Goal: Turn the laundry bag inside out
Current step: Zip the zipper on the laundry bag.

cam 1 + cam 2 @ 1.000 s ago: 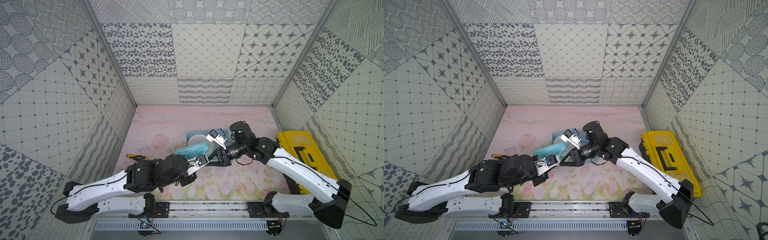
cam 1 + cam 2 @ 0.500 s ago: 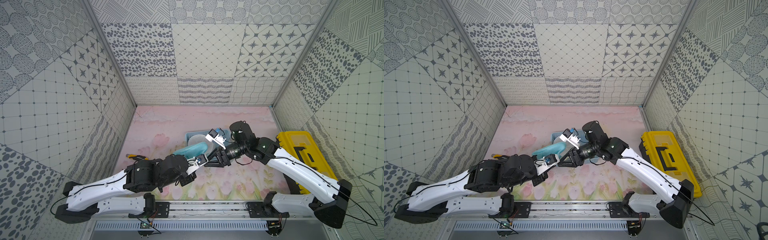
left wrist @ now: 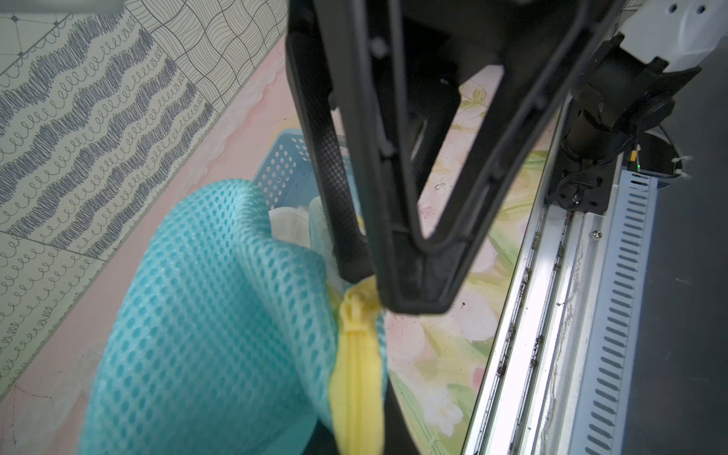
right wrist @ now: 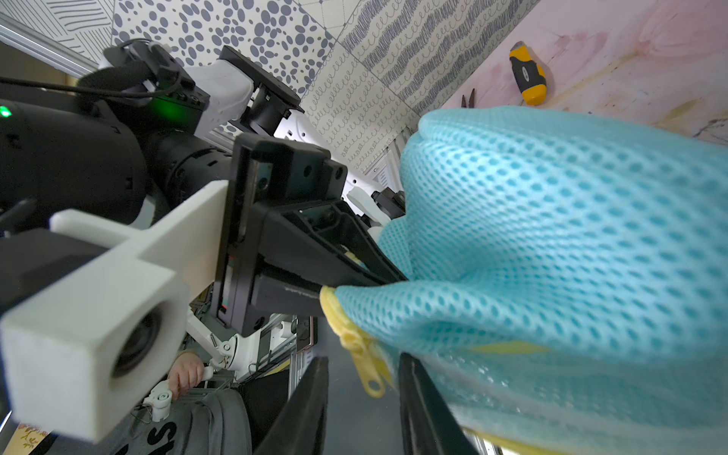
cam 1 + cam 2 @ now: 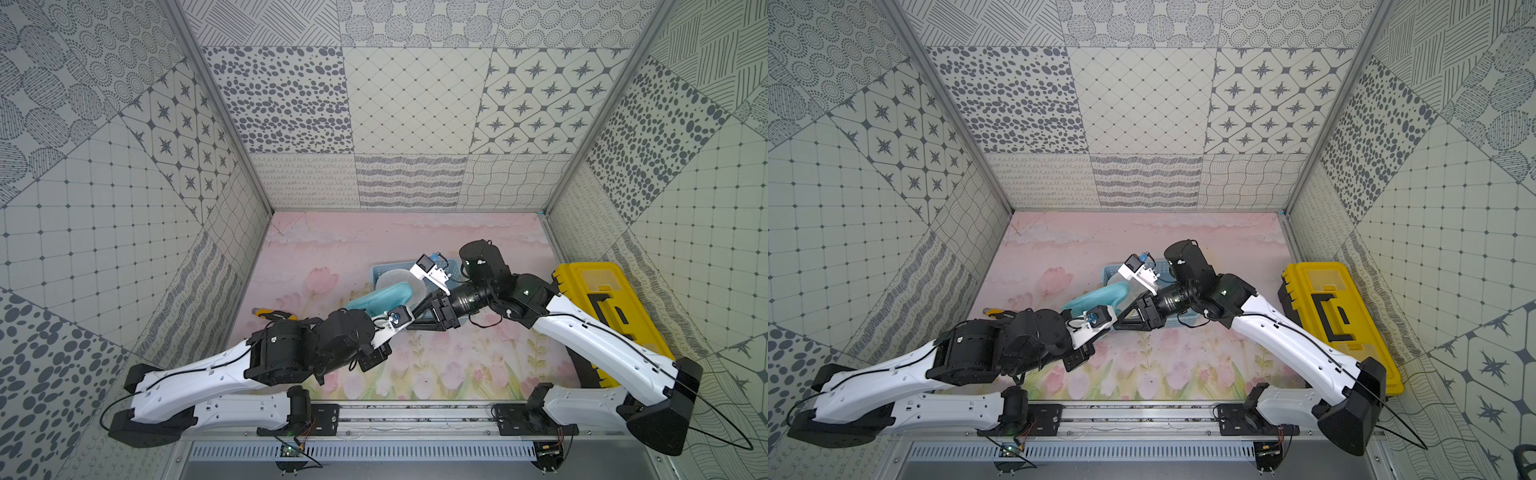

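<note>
The laundry bag [image 5: 384,297] is teal mesh with a yellow zipper [image 3: 356,354], and it hangs bunched above the mat in both top views [image 5: 1100,297]. My left gripper [image 4: 374,275] is shut on the bag's zipper edge, seen in the right wrist view. My right gripper [image 4: 362,409] meets it from the opposite side [image 5: 415,322]. Its jaws stand apart, with the yellow zipper pull [image 4: 372,384] dangling between them. One of its fingers [image 4: 423,405] lies against the mesh. In the left wrist view the bag hides my own fingertips.
A blue perforated basket [image 5: 384,269] holding a clear tub [image 5: 395,279] sits just behind the bag. A yellow toolbox [image 5: 598,299] lies at the right wall. A yellow and black screwdriver [image 4: 528,75] rests on the mat near the left wall. The metal rail [image 5: 415,411] runs along the front.
My right gripper's jaws have come apart from nearly shut. Both arms and the bag stay almost where they were.
</note>
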